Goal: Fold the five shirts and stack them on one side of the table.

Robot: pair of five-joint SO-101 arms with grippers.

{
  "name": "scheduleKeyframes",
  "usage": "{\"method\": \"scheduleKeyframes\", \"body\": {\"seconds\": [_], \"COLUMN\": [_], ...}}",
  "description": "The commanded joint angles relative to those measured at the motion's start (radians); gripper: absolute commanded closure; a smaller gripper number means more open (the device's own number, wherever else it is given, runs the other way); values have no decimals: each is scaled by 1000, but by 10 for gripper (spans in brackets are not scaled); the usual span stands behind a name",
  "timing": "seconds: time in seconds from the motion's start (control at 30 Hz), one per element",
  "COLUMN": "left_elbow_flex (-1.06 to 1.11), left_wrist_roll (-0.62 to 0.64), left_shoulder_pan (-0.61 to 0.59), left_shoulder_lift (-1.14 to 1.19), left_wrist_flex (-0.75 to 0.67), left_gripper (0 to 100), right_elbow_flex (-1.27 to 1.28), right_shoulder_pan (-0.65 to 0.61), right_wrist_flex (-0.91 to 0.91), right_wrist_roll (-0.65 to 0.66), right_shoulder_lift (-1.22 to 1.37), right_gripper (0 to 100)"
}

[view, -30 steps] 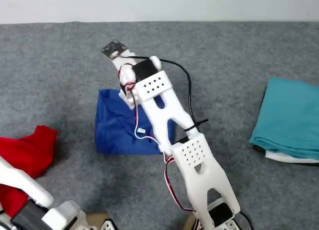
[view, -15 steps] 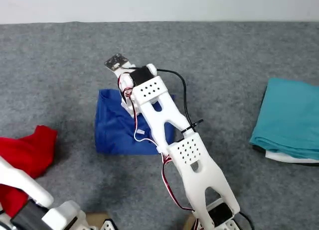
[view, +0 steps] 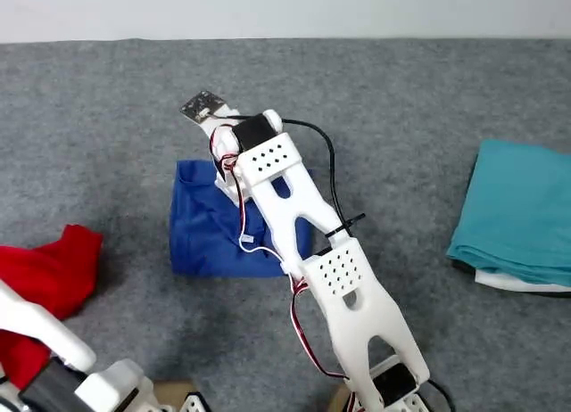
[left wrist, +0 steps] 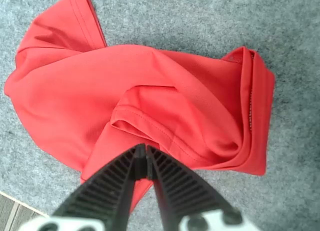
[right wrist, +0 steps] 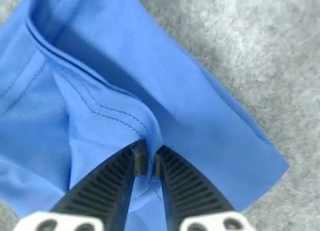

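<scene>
Nearest the bases, left of the blue shirt [view: 207, 226], the left end effector [left wrist: 145, 157] hangs over the red shirt [left wrist: 150, 96]. Its jaws are pressed together and I can't see any cloth between them. The red one is a crumpled heap with a sleeve sticking out, so not folded yet.

Next out, the right arm [view: 303, 216] stretches across the blue shirt. The right end effector [right wrist: 148, 157] is narrow, pinching a raised ridge of blue fabric by a seam. The blue shirt lies mid-desk as a rough rectangle. Well off to its right, a teal shirt [view: 522, 207] sits on a white shirt [view: 513, 283], so that looks like the stack. Beyond the blue shirt it's just grey desk [view: 401, 91].

My guess at the step is getting the blue one tidied and over to that stack. To do it well:
- make sure the pinch catches every layer, not just the top ridge, or it'll unfold on the lift
- lift high enough that the hanging part doesn't drag on the felt
- go slow sideways and land it square on the teal

On the views, the right wrist camera gives the pinch itself, with the seams and the ridge running into the jaws, while from above the arm covers that spot. The high view gives the layout: how far the stack is from the blue shirt, and the red one waiting on its other side. The left wrist view gives the red shirt's folds up close.
</scene>
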Motion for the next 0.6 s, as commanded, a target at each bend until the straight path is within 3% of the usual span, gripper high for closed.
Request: {"method": "scheduleKeyframes", "body": {"seconds": [0.0,0.27,0.43,0.57], "left_elbow_flex": [-2,-2,-2,19], "left_wrist_roll": [5,2,2,2], "left_shoulder_pan": [2,-2,2,2], "left_shoulder_lift": [-37,-37,-35,-35], "left_wrist_flex": [-11,-12,-14,-41], "left_gripper": [993,993,993,993], "right_elbow_flex": [-6,308,364,359], "right_shoulder_pan": [-65,-286,-392,-407], "right_wrist_flex": [42,41,39,39], "right_wrist_roll": [12,5,5,-5], "right_shoulder_lift": [-114,-346,-355,-328], "right_gripper": [988,988,976,863]}}
